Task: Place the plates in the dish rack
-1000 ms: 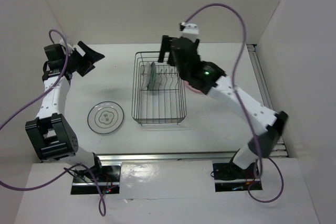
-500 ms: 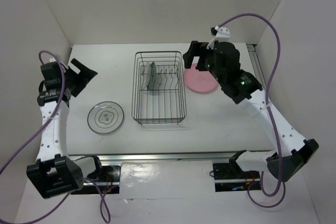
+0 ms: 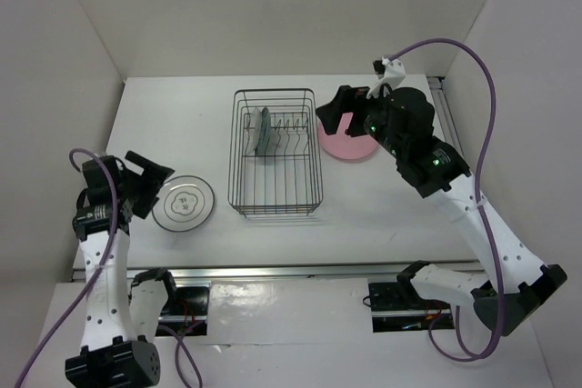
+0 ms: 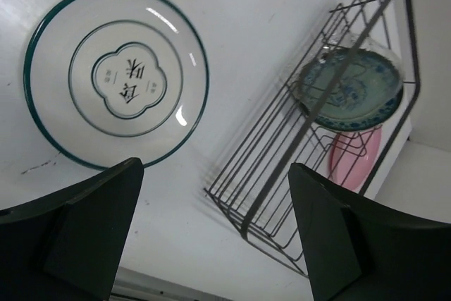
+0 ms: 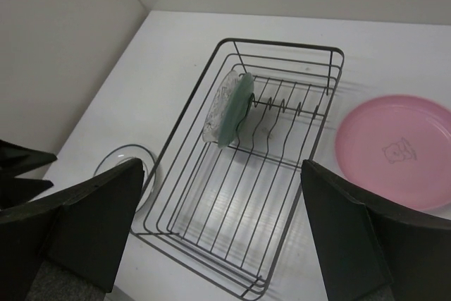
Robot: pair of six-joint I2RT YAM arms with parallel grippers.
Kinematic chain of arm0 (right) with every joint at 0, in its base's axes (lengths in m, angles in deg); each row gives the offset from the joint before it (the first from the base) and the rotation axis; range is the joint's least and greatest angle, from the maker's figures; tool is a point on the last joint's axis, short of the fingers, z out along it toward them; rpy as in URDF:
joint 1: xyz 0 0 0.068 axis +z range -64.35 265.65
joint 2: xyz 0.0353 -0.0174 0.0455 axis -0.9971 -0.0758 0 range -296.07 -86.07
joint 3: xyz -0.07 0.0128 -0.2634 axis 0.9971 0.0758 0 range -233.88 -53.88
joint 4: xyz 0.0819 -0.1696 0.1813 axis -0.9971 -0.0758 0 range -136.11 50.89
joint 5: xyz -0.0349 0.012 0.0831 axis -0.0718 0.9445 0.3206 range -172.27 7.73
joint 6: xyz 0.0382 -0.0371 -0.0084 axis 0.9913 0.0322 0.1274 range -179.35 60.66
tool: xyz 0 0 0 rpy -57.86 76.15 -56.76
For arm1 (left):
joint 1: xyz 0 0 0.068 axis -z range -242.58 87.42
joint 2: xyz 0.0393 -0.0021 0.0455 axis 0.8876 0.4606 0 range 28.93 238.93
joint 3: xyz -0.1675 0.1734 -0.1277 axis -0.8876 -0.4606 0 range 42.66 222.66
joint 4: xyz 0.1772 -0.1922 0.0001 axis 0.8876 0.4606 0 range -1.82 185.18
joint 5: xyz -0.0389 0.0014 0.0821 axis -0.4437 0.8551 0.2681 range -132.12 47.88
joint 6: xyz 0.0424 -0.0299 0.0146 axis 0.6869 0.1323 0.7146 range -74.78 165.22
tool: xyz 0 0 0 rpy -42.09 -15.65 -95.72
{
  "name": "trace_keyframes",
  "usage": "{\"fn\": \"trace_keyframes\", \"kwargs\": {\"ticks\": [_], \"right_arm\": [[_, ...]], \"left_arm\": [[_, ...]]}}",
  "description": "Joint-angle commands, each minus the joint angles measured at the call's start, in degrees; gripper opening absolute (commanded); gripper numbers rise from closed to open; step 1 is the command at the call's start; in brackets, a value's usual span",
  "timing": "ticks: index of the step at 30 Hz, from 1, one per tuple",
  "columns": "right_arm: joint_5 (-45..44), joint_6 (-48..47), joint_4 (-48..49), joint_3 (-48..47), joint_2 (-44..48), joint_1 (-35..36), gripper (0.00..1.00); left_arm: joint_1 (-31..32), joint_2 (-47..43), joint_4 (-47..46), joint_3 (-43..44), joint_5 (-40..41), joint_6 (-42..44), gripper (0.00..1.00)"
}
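Observation:
The dish rack (image 3: 316, 156) stands mid-table. The teal patterned plate (image 3: 263, 132) stands upright in its prongs, and the small wavy clear plate (image 5: 219, 107) leans against it. The pink plate (image 3: 348, 147) lies flat right of the rack, partly under my right gripper (image 3: 335, 121), which is open, empty and held above it. The clear plate with the dark rim (image 3: 183, 203) lies flat left of the rack. My left gripper (image 3: 148, 184) is open and empty, just left of that plate. The left wrist view shows this plate (image 4: 116, 75) and the rack (image 4: 384, 128).
White walls close the table at the left, back and right. A metal rail (image 3: 300, 270) runs along the near edge. The right arm's purple cable (image 3: 486, 106) loops above the right side.
My left arm swung from the far left corner toward the near edge, ending beside the ringed glass plate. My right arm drew back to the right from over the rack, uncovering the pink plate.

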Motion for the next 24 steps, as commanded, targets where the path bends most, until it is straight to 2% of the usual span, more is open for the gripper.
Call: {"fn": "trace_keyframes", "kwargs": {"ticks": [1, 5, 11, 17, 24], "right_arm": [[1.05, 0.4, 2.93, 1.69, 1.45, -0.55, 0.99], [2.63, 0.4, 2.93, 2.22, 1.45, -1.69, 0.99], [7.55, 2.15, 5.57, 3.37, 0.75, -2.22, 0.99], [8.95, 3.3, 9.51, 5.73, 0.75, -3.36, 0.99], [14.75, 4.44, 11.45, 6.97, 0.75, -6.87, 0.99]], "left_arm": [[-0.26, -1.84, 4.88, -3.62, -1.28, -2.09, 0.98], [0.96, -4.65, 6.11, -9.15, -3.92, -5.95, 0.97], [2.11, -4.66, 9.62, -13.2, -3.23, -10.96, 0.97], [3.96, -2.47, 11.56, -13.82, 5.2, -15.62, 0.95], [4.48, -3.07, 9.03, -20.32, 9.17, -20.46, 0.93]]}}
